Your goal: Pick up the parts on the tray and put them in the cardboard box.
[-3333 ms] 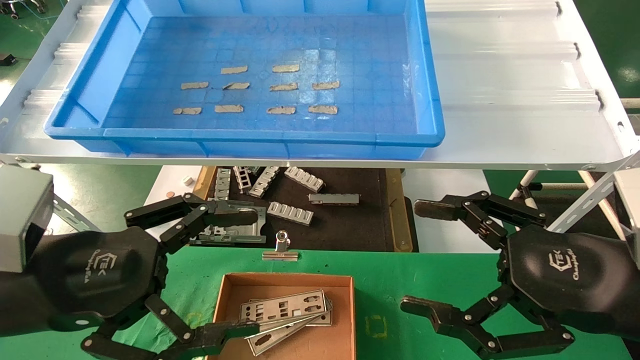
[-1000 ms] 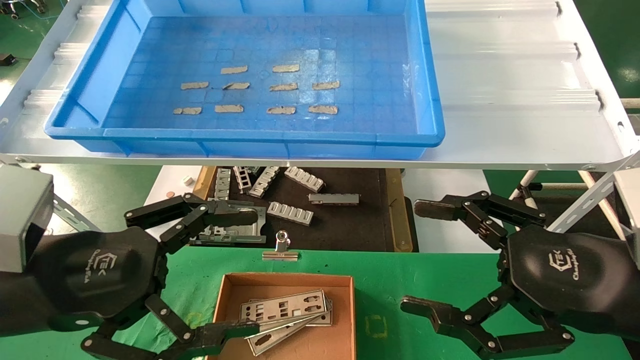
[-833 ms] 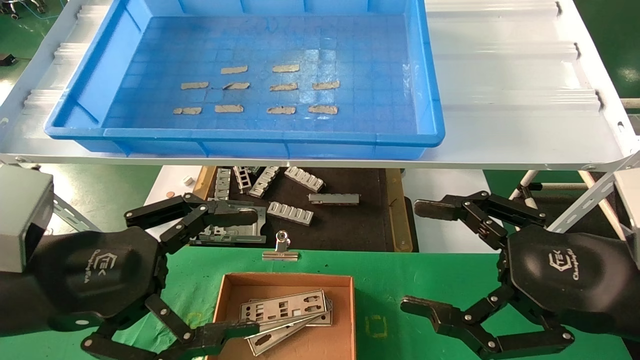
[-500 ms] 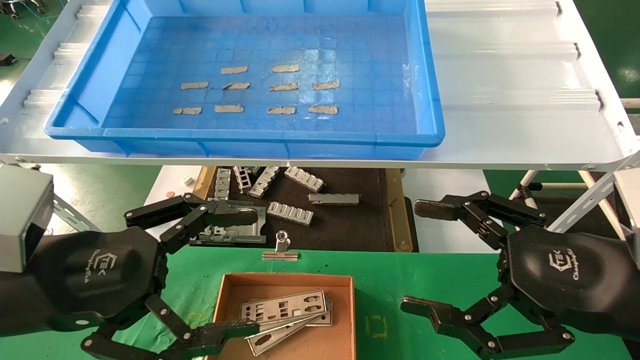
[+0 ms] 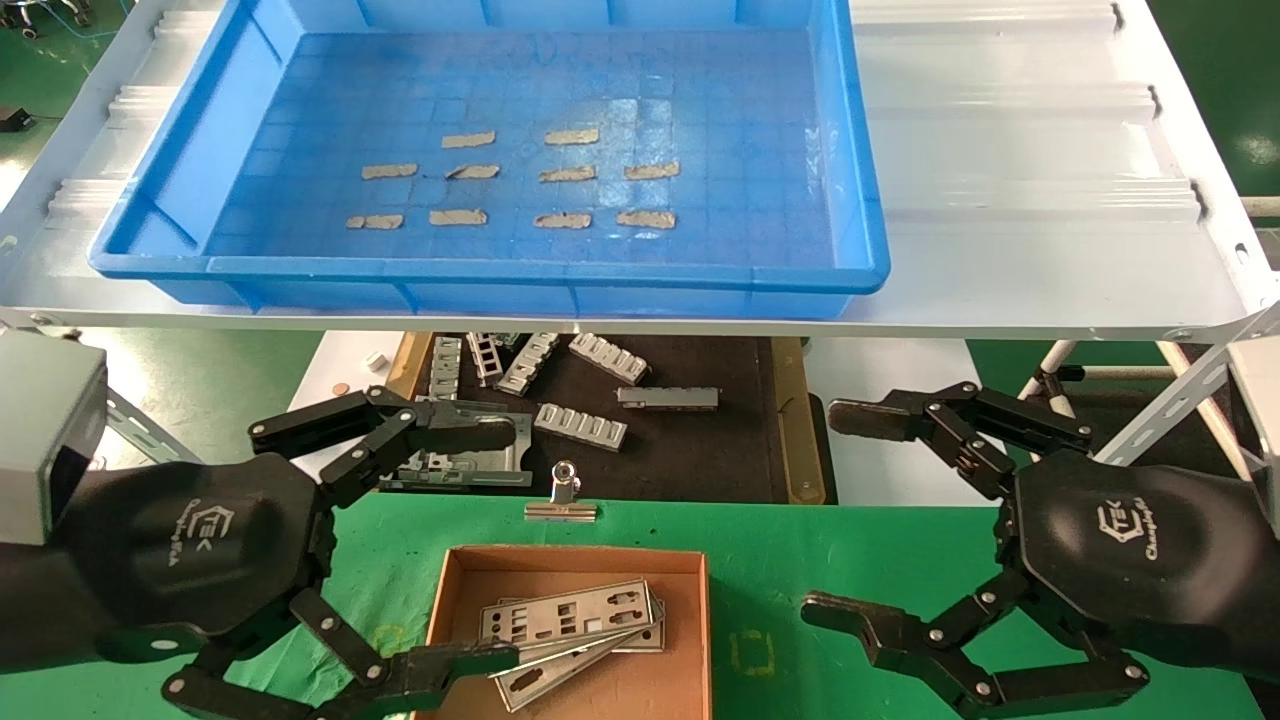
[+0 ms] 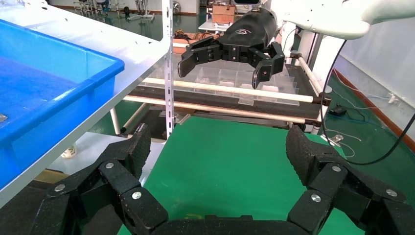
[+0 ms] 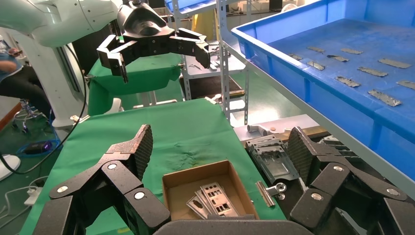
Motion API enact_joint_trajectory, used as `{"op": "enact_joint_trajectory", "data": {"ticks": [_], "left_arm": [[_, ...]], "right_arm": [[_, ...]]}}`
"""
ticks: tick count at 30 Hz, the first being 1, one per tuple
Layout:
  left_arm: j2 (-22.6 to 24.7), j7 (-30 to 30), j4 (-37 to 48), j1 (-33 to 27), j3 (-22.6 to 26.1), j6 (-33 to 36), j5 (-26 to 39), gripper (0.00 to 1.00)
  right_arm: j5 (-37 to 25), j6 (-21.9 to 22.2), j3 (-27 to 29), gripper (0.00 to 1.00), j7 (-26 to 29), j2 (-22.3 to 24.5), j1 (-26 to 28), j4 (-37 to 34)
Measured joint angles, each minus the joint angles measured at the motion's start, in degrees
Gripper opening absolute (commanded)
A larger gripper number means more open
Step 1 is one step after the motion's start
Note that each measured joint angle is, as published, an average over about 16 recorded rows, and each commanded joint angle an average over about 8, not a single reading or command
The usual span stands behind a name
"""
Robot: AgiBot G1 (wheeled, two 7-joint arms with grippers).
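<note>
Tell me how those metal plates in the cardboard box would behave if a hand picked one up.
The plates look thin and flat, so probably light but springy rather than rigid. Their bare metal sheen suggests they may slip between fingers. They lie overlapped in the cardboard box, so lifting one could drag a neighbour along.

The tray (image 5: 860, 180) sits on a raised shelf (image 5: 1020, 200) at the far side, with small strips (image 5: 560, 175) scattered on its floor. Below and nearer, a mat (image 5: 700, 440) carries ribbed pieces (image 5: 580, 425). A binder clip (image 5: 563, 497) lies between the mat and the cardboard box (image 5: 700, 640). The parts (image 5: 570, 625) lie stacked inside the cardboard box, on the near table (image 5: 780, 560).

The left gripper (image 5: 495, 545) is positioned left of the cardboard box, the right gripper (image 5: 835, 515) right of it.
</note>
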Motion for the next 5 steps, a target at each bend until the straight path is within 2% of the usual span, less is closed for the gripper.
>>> {"op": "enact_joint_trajectory", "data": {"ticks": [5], "left_arm": [[0.0,0.0,0.0,0.0,0.0,0.0,0.0,1.00]], "right_arm": [[0.0,0.0,0.0,1.00,0.0,0.0,0.0,0.0]]}}
